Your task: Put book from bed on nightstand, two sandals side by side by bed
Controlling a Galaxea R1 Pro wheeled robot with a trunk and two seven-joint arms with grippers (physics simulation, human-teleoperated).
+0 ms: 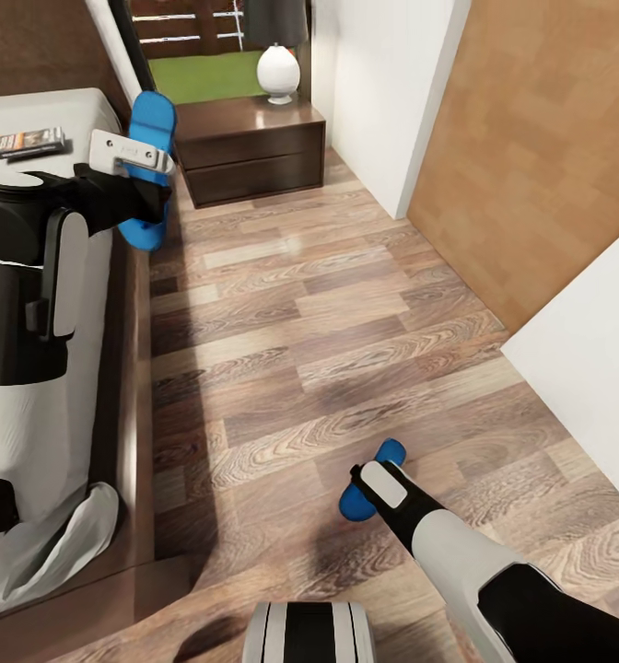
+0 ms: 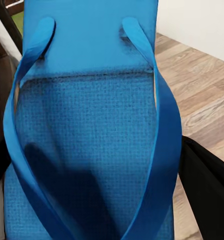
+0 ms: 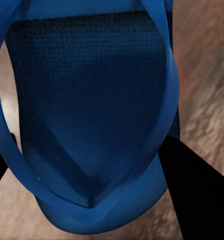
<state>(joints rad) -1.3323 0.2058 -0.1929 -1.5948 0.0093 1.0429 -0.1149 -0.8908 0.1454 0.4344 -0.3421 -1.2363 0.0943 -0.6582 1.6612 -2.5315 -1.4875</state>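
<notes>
Beside the low dark-framed bed, my left fingers grasp one flat bright blue sandal, long axis toward the nightstand; my right fingers grasp the other blue sandal low over the wood-plank floor, well apart.

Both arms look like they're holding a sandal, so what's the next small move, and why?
Probably lower the left gripper with its sandal to the floor beside the bed. That sandal hangs high near the nightstand, while the right gripper's sandal is already low over the planks.
</notes>
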